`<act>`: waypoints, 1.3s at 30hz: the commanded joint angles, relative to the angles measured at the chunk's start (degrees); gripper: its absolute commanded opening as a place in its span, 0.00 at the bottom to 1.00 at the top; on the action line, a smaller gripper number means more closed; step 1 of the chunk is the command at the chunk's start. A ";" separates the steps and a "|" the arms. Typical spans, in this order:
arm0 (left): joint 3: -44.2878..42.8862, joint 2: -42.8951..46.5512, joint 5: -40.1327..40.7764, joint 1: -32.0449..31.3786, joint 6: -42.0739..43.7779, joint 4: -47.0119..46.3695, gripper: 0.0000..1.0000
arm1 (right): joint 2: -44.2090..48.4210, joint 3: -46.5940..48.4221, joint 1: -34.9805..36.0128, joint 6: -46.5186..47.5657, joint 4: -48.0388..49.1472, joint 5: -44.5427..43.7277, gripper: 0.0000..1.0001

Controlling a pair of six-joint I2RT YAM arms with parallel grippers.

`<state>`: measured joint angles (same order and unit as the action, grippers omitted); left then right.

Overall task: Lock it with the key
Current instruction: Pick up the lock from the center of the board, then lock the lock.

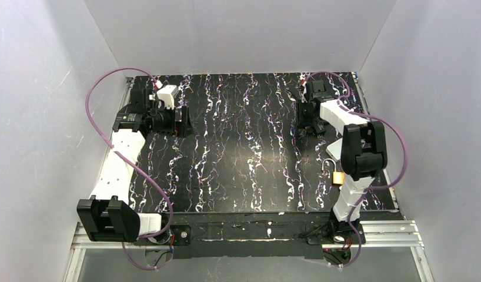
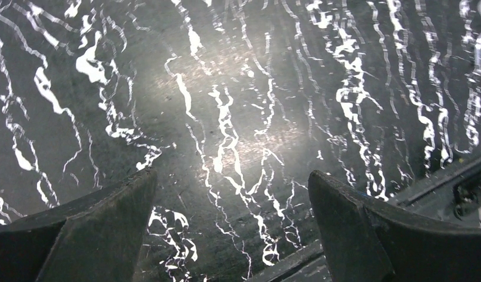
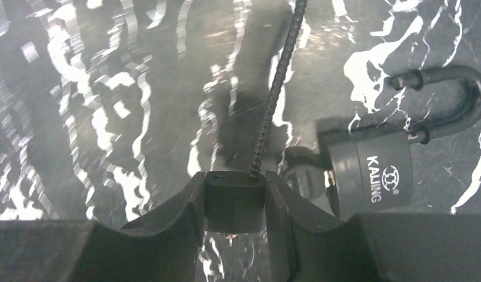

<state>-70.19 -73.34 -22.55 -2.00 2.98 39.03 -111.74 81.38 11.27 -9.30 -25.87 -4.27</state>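
Our right claw (image 3: 235, 176) is clamped on a small black block (image 3: 234, 205), which we take to be the body of a cable lock. A stiff black cable runs up from it. Just beside it lies a black padlock (image 3: 372, 176). Our left claw (image 2: 231, 172) hangs with its fingers wide apart over bare tabletop (image 1: 244, 164), holding nothing.

The brass lock (image 1: 338, 177) lies at the near right of the tabletop, close beside our right arm's elbow and well apart from the right claw. We cannot tell whether its shackle is open.

We see three risks. If the cable is tied to the black padlock, lifting could drag it along. The block sits near the fingertips, so it may twist or slip. Swinging the arm back could knock the brass lock with the elbow.
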 commanded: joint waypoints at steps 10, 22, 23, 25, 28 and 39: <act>-21.35 -7.30 -17.87 0.08 12.25 18.51 0.99 | 20.33 -1.94 5.42 40.08 -0.98 21.92 0.01; -33.21 -20.10 -31.18 -1.27 20.14 24.88 0.99 | 27.15 3.93 20.00 49.59 -6.24 27.48 0.01; -35.03 -21.83 -31.59 -1.91 20.41 25.93 0.99 | 26.92 5.02 20.95 49.47 -7.09 27.97 0.01; -37.22 -24.50 -32.56 -3.47 20.55 27.47 0.99 | 26.74 6.43 22.28 48.58 -8.05 29.08 0.01; -38.14 -26.59 -33.43 -5.94 21.19 28.78 0.99 | 27.12 7.36 23.40 47.90 -9.41 30.70 0.01; -37.14 -26.33 -37.45 -12.40 23.36 29.18 0.57 | 28.64 9.10 25.84 47.94 -13.90 32.27 0.01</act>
<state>-106.24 -102.17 -56.88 -13.67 24.49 66.37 -85.58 86.59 36.58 38.81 -39.16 25.76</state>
